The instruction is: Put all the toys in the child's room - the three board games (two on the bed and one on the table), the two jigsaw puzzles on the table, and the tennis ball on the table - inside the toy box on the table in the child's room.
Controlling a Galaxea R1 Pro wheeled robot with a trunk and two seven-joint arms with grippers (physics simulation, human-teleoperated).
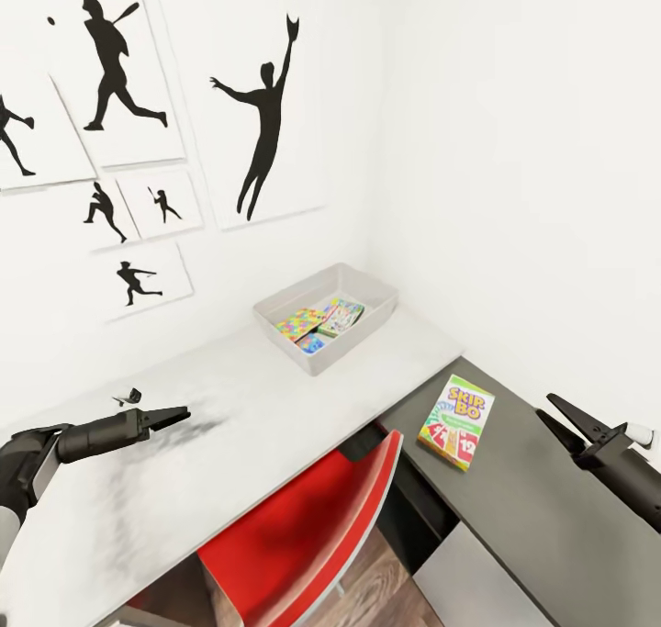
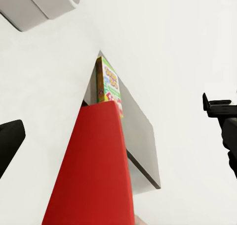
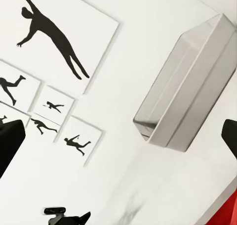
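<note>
Child's bedroom, baseball-player silhouette posters [image 1: 138, 131] on white wall, desk [image 1: 257, 416], red chair [image 1: 303, 535], toy box [image 1: 376, 319]

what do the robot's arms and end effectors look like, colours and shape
Both arms are dark grey to black with rounded, tube-like links. The left end effector has slim, tapering black fingers; the right end effector has similar pointed black fingers, with a small white part behind them.

"SKIP-BO" stands in big orange-yellow letters on the lid of the yellow-green card game box [image 1: 456, 422], which lies on the dark grey lower counter [image 1: 532, 508]. Red cards printed below the name carry white numerals, one of them a 12. In the left wrist view the same box's print is too blurred to read.
</note>
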